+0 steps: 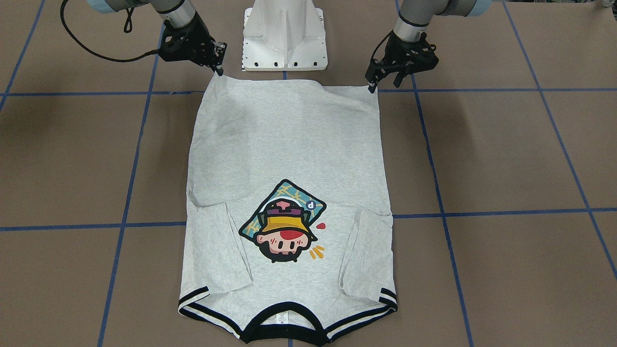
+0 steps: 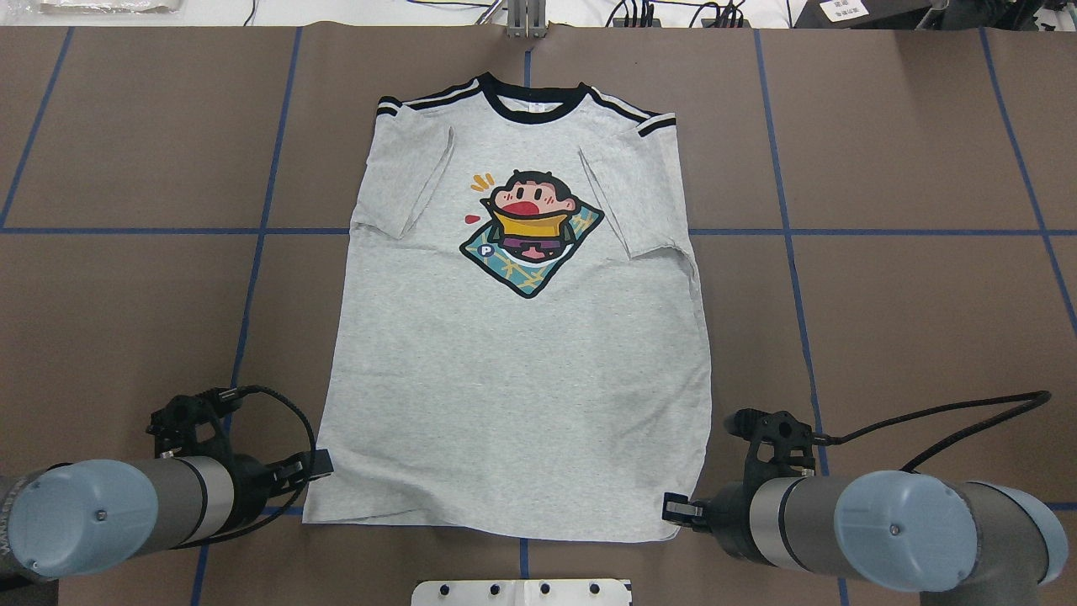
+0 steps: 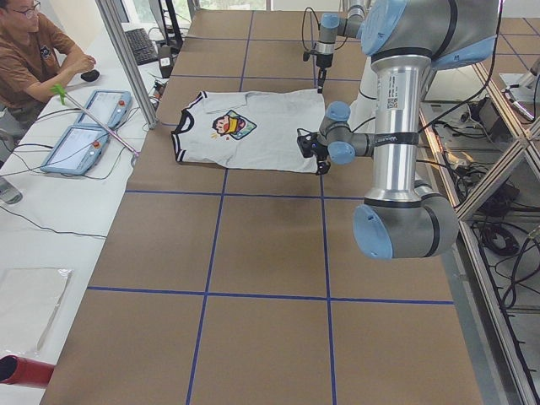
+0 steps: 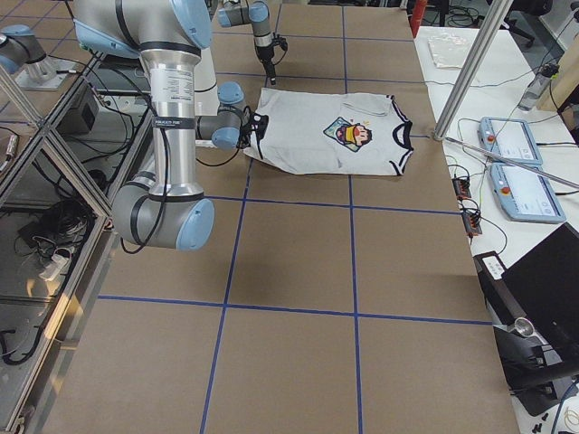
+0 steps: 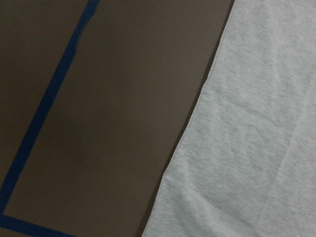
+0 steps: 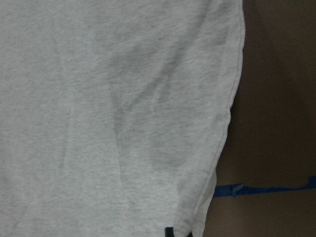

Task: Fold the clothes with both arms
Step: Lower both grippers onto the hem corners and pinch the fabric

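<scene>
I have the T-shirt (image 2: 522,387) flat on the table (image 2: 909,320), collar farthest; left gripper (image 2: 320,465) and right gripper (image 2: 673,507) flank its near hem corners.

— Is any writing showing on the T-shirt (image 2: 522,379)?

— A single white letter P (image 2: 485,250) is sitting in a small dark circle at the corner of the cartoon print (image 2: 532,240). The white neck label (image 2: 529,107) is carrying marks too small to read.

— And elsewhere?

— A sticker (image 3: 392,102) is running down the left arm (image 3: 396,160), and a printed sheet (image 2: 841,10) is lying in the overhead view's top right corner; both are proving illegible.
</scene>
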`<state>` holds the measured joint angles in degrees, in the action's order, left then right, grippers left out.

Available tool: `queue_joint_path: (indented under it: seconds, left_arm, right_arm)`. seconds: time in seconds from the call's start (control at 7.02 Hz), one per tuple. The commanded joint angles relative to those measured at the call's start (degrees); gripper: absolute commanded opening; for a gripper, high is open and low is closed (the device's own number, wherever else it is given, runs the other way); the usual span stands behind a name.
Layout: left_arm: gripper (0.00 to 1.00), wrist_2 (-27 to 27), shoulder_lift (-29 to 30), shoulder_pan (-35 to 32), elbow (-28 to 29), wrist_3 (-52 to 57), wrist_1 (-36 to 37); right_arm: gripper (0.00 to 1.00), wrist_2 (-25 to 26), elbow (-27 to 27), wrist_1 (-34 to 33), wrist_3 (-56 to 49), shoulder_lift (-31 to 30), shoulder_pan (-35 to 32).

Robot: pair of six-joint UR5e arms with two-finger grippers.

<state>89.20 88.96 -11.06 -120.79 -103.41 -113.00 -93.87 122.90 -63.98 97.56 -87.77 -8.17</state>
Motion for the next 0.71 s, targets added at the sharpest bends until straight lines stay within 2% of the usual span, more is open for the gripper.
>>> queue_joint_path:
  seconds: [0.0, 0.28, 0.57]
  left_arm:
    - [0.91, -0.51, 3.49, 0.95, 1.44, -0.03, 3.91]
    - [0.81, -0.51, 5.61, 1.99, 1.53, -0.03, 7.17]
    - [0.78, -0.6, 5.62, 2.53, 2.4, 0.4, 8.92]
  right_arm:
    - [0.0, 0.0, -0.03, 0.0, 0.0, 0.05, 0.0]
    - [0.0, 0.0, -0.03, 0.0, 0.0, 0.05, -0.09]
    - [0.0, -0.44, -0.03, 0.0, 0.0, 0.14, -0.26]
